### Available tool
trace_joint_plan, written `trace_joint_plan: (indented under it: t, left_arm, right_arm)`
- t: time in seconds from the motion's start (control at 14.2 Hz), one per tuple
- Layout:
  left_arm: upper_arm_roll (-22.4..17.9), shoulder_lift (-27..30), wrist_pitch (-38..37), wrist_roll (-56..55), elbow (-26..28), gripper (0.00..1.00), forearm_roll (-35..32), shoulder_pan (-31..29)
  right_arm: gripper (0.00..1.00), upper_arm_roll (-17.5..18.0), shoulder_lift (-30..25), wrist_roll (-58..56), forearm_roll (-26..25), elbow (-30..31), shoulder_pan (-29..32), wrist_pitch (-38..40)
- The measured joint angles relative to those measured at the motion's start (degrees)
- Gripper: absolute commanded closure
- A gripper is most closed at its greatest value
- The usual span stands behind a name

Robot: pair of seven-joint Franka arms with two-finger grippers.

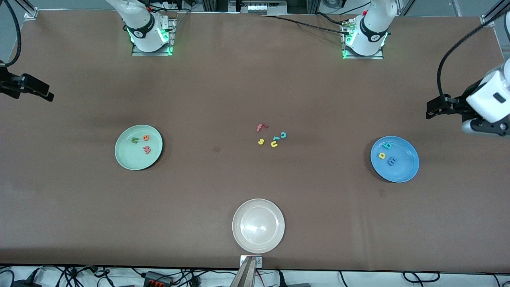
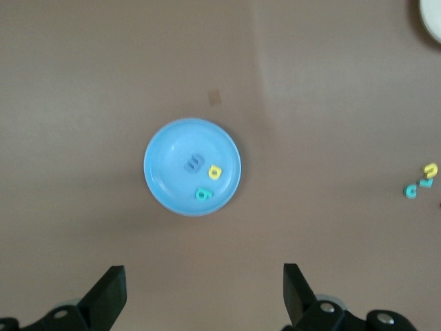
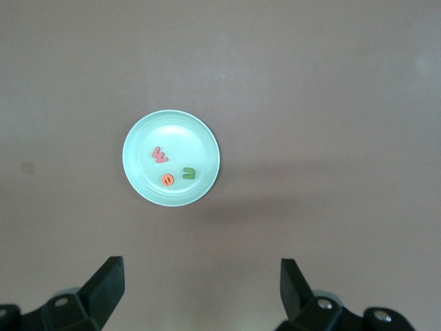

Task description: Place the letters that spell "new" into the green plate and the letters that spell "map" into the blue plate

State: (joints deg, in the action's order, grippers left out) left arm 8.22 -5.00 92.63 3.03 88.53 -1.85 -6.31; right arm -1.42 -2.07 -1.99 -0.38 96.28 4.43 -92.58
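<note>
Whitish plate [image 1: 258,225] nearest; green plate [image 1: 138,147] holds n, e, w [image 1: 147,150]; blue plate [image 1: 394,159] holds m, a, p [image 1: 387,146]; both grippers, left gripper [image 2: 204,293] and right gripper [image 3: 202,291], spread empty above their plates; risk: needless regrasp scattering sorted letters.

Both arms are glossy white with black joint bands, and green lights glow at their bases on metal mounting plates. Thick black cables trail from each wrist. The left pincer [image 1: 434,108] and right pincer [image 1: 44,92] have black, wedge-shaped fingers [image 2: 109,293].
</note>
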Motion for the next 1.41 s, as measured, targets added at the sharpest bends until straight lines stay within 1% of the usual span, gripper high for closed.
trace_joint_plan:
  t: [0.07, 0.14, 0.21, 0.35, 0.56, 1.41]
  left_arm:
    - [-2.26, 3.20, 2.68, 0.00, 4.03, 0.00, 0.48, 1.67]
    - [-3.58, 6.00, 4.12, 0.00, 7.39, 0.00, 0.72, 2.60]
    - [-4.30, 8.09, 4.75, 0.00, 9.80, 0.00, 0.77, 3.25]
    - [-4.82, 10.14, 4.94, 0.00, 12.27, 0.00, 0.78, 4.13]
    - [-4.79, 9.97, 5.02, 0.00, 12.80, 0.00, 0.78, 4.74]
    - [-4.91, 9.50, 5.14, 0.02, 11.83, 0.00, 0.78, 4.91]
  right_arm:
    - [0.00, 0.03, -0.98, -0.07, -0.06, 1.29, 0.00, -0.34]
    - [0.00, 0.12, -1.87, -0.07, -0.09, 2.45, 0.00, -0.66]
    - [0.00, 0.19, -2.67, -0.08, -0.11, 3.63, 0.00, -1.00]
    - [0.00, 0.28, -4.25, -0.46, -0.14, 6.03, 0.00, -1.81]
    - [0.00, 0.36, -5.51, -0.64, -0.16, 7.80, 0.00, -2.49]
    - [0.00, 0.43, -6.24, -0.64, -0.17, 7.64, 0.01, -3.03]
